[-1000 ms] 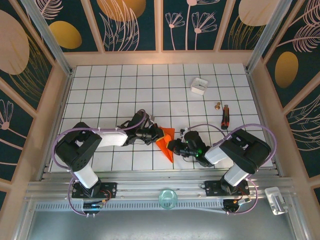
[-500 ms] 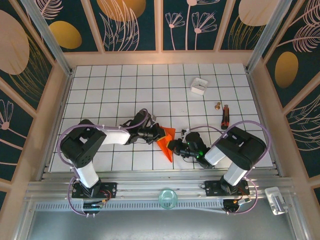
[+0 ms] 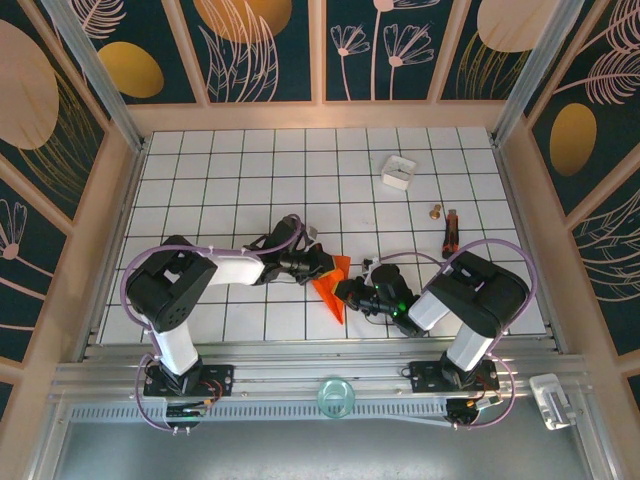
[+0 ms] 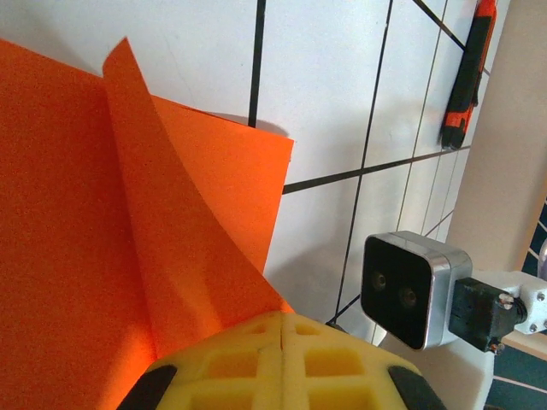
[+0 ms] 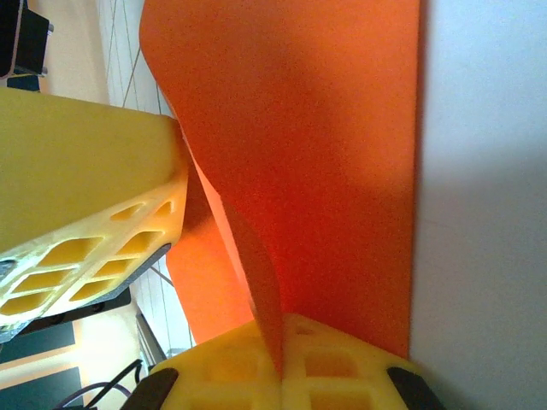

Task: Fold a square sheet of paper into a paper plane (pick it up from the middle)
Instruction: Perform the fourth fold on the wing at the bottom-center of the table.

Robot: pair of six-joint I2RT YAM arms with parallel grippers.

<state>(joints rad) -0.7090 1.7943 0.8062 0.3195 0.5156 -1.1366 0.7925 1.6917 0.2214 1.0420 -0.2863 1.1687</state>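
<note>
Two pincers meet just below the frame's centre: the left pincer (image 3: pixel 322 266) and the right pincer (image 3: pixel 346 291), each pressed together on the one folded orange-red sheet of paper (image 3: pixel 333 285). On the tiled desk (image 3: pixel 220 170), toward the upper right, lie one white box (image 3: pixel 398 171) and one red-black tool (image 3: pixel 451 232).

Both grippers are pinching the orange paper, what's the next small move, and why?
Probably lay the raised flap down flat and press the crease. The left gripper and right gripper are both shut on the orange paper, and its flap curls up off the layer beneath instead of lying flat.
</note>
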